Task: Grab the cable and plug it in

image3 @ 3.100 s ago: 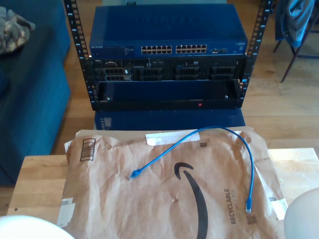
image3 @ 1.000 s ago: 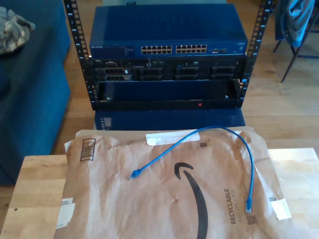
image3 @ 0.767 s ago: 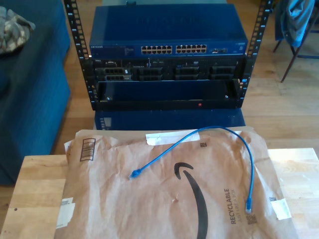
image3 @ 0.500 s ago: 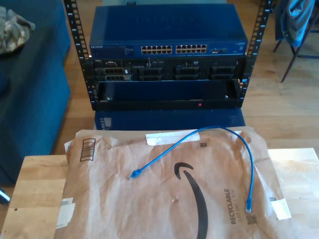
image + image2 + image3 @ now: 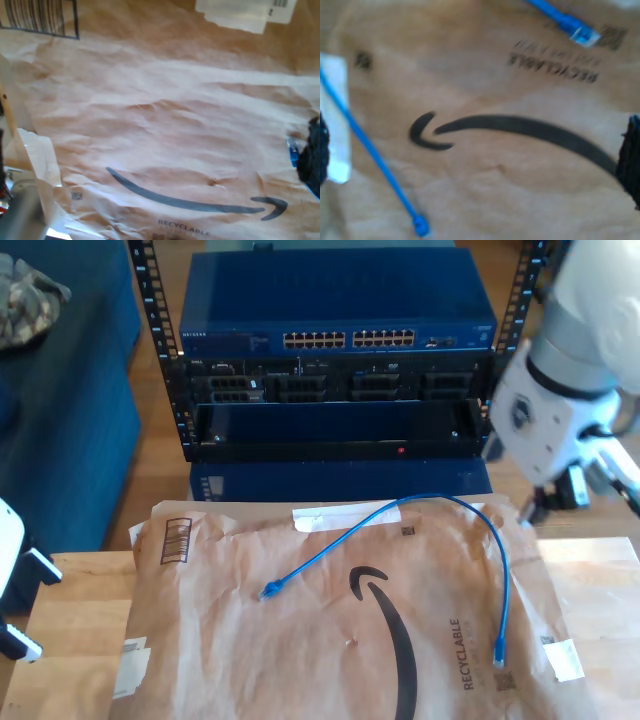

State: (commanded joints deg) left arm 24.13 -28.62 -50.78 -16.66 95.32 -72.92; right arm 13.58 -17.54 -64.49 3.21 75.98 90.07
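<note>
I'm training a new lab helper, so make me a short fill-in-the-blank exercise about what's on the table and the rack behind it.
1. The cable lying on the table is coloured ____.
2. The cable rests on a brown paper ____ with a black smile logo.
3. Both plugs of the cable are ____, not in the switch.
4. The word printed near one plug is ____.

Missing words: blue; mailer; unplugged; RECYCLABLE

"RECYCLABLE" was printed on the brown paper mailer [image 5: 300, 640], readable in the exterior view beside the black smile-arrow logo [image 5: 385, 625], with a smaller line under it too small to read. Same word showed in the first wrist view [image 5: 182, 231] and, upside down and blurred, in the second wrist view [image 5: 552, 67]. A barcode [image 5: 176, 540] stood on the mailer, digits unreadable. Lettering on the blue network switch [image 5: 335, 310] was too small to read.
</note>
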